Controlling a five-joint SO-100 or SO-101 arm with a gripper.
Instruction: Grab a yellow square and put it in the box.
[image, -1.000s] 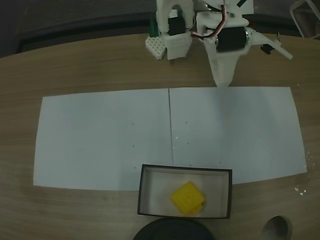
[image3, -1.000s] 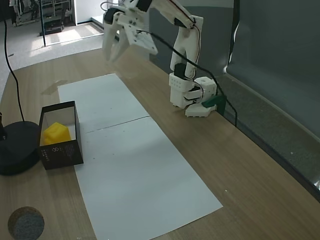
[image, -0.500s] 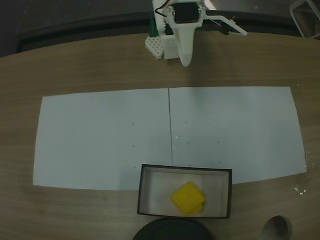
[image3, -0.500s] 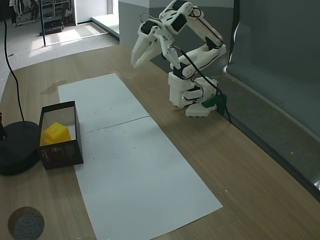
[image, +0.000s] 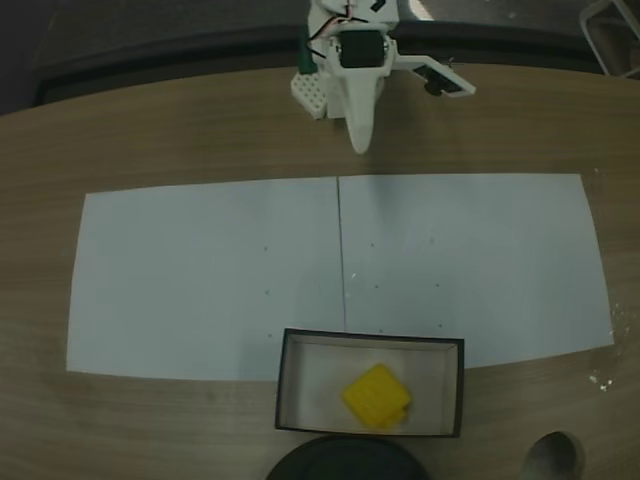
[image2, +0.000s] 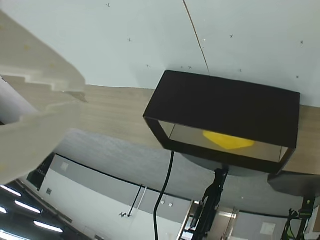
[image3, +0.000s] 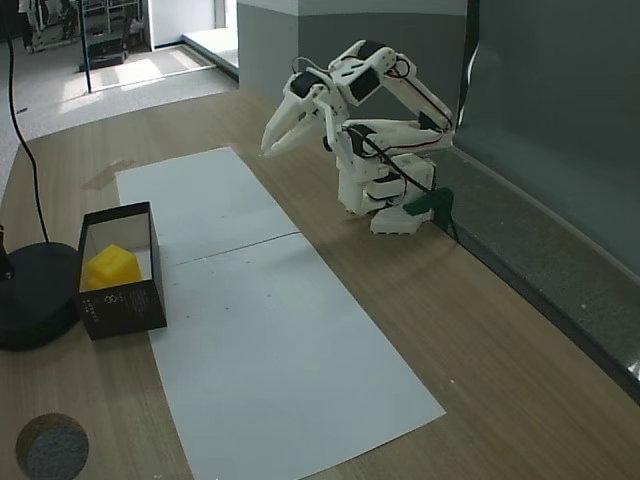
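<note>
The end effector (image3: 268, 148) is hanging in the air close to the arm's white base (image3: 385, 205), at the far side of the table (image3: 480, 330). Its two white fingers are lying close together and making a thin point, so it is looking nearly closed. It is holding nothing and touching nothing. In a fixed view from above, the end effector (image: 358, 145) is pointing down the picture toward the white paper (image: 200, 270), and its tip is hanging over bare wood just before the paper's edge.

The yellow square (image: 376, 396) is sitting inside the box (image: 290, 385), well apart from the end effector. It is resting on the box's white floor, a little right of the middle in this view. It is turned like a diamond, with one corner pointing toward the arm. All its sides are looking about the same length, so it has no long side to tell.

The box is lying with its long side running left to right in this view. Its far wall is sitting on the near edge of the paper. In the wrist view, the yellow square (image2: 227, 140) is peeking out over the black wall of the box (image2: 225, 107).

A dark round stand base (image3: 30, 295) is sitting just beside the box.
</note>
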